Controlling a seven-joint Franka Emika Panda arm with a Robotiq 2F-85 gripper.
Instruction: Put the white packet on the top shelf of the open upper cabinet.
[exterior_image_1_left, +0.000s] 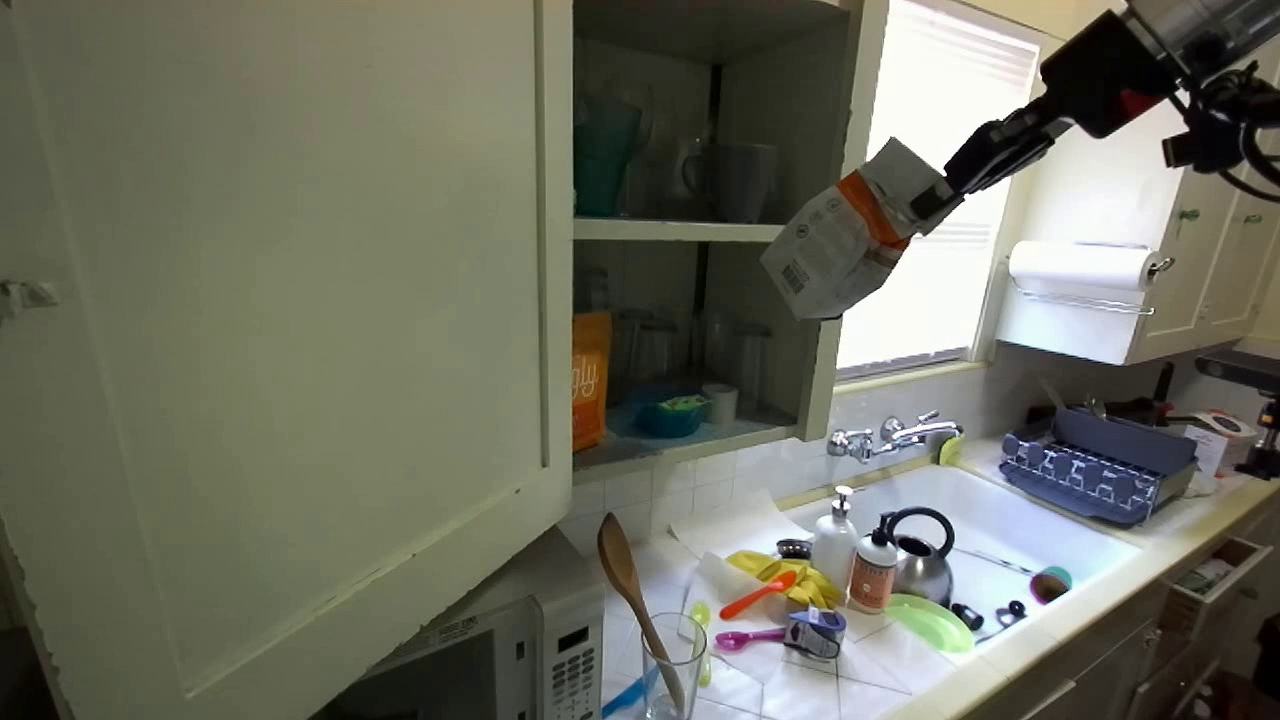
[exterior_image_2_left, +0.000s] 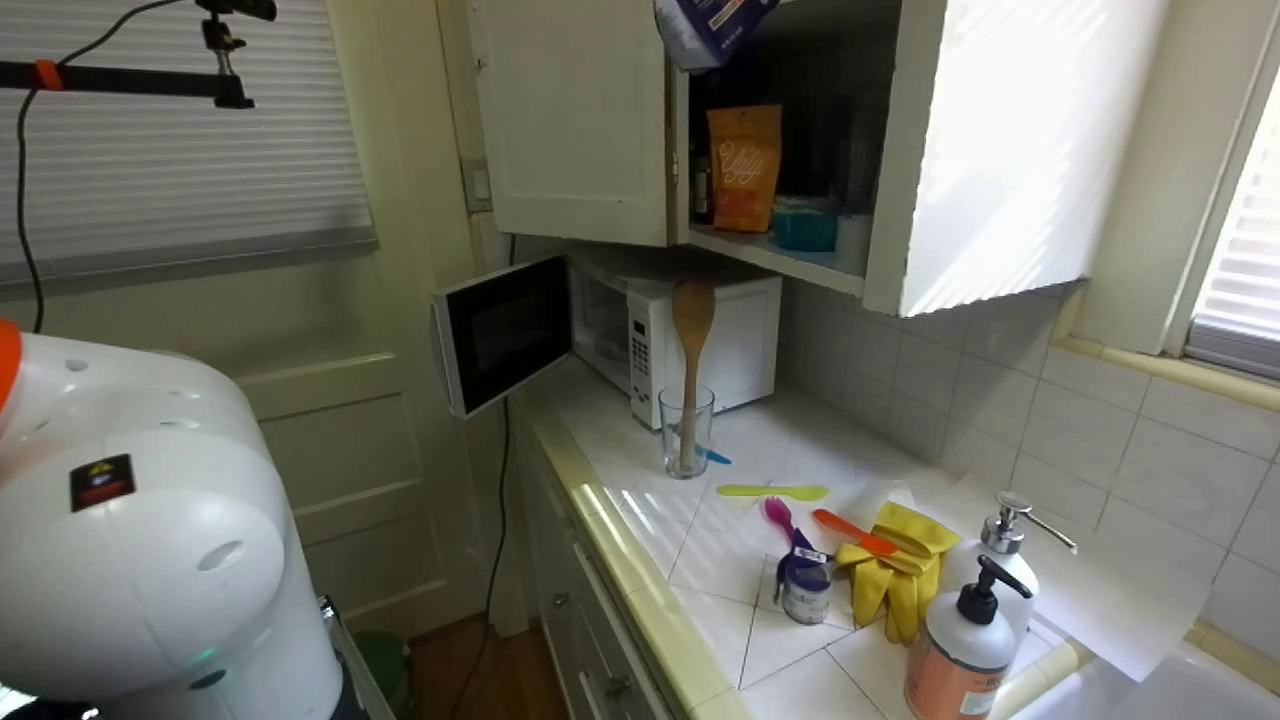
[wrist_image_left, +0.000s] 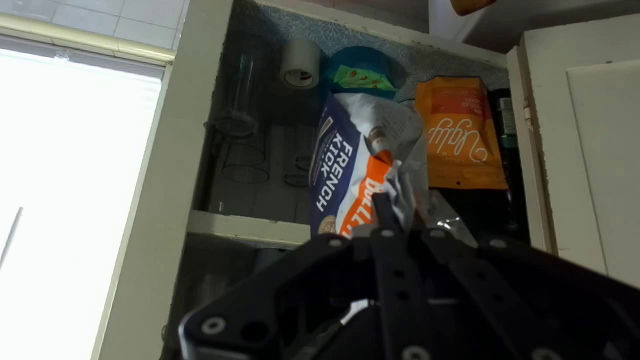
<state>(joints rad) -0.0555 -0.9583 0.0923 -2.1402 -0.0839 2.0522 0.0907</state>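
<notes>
"What's left of the black two-fingered gripper?"

"The white-painted open upper cabinet, its edges chipped."

"And the soft, creased white packet with the orange band?"

"Pinched by one end in the gripper, tilted down-left of it; the wrist view shows its navy panel."

"Right of the gripper?"

"A white cylindrical paper roll."

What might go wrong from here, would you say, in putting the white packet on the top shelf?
The white packet hangs tilted, pinched near one end by the pincer, so it might slip and fall toward the counter. Its free end hangs lower than the pincer, so it could catch on the edge of the top shelf. A mug stands on that shelf and might get knocked over as the packet goes in.
</notes>
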